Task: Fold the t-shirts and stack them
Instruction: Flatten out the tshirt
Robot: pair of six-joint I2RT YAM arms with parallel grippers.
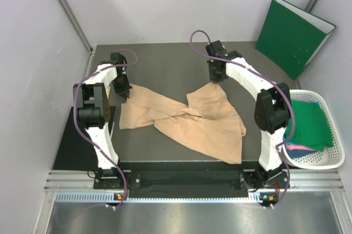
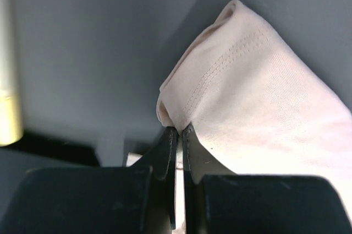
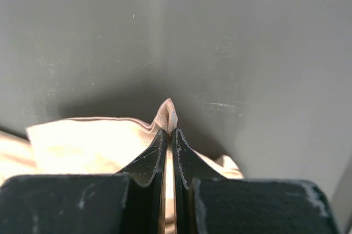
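- First, note the left gripper (image 1: 126, 94), pressed together on a stitched hem corner at the far-left end of the peach t-shirt (image 1: 192, 126).
- Note the right gripper (image 1: 215, 81), likewise pinching a small peak of the same shirt at its far-right end.
- Check the left wrist view: jaws closed to a thin slit, with the bunched hem (image 2: 264, 96) gripped at the tips. Judge this hold as adequate.
- Check the right wrist view: only a small tip of cloth (image 3: 168, 114) showing past the closed jaws. Treat this bite as shallow and liable to slip under a sharp pull.
- Locate the shirt on the table (image 1: 165, 63) between the arms, twisted across its middle, with the larger flap spreading toward the near right.
- Judge the step in hand as spreading the shirt flat before any fold, and the task as early.
- Raise both corners together and level, just enough to unload the twist.
- Draw the grippers apart, left and right, slowly and at equal pace, until the far edge runs straight.
- Lower the cloth with the near part touching down first, then lay the held edge flat.
- Release neither pinch before the shirt lies smooth.
- Leave alone the basket (image 1: 330, 159) at the right, holding the dark green shirt (image 1: 311, 126) and others.
- Disregard the green folder (image 1: 291, 36) at the far right.
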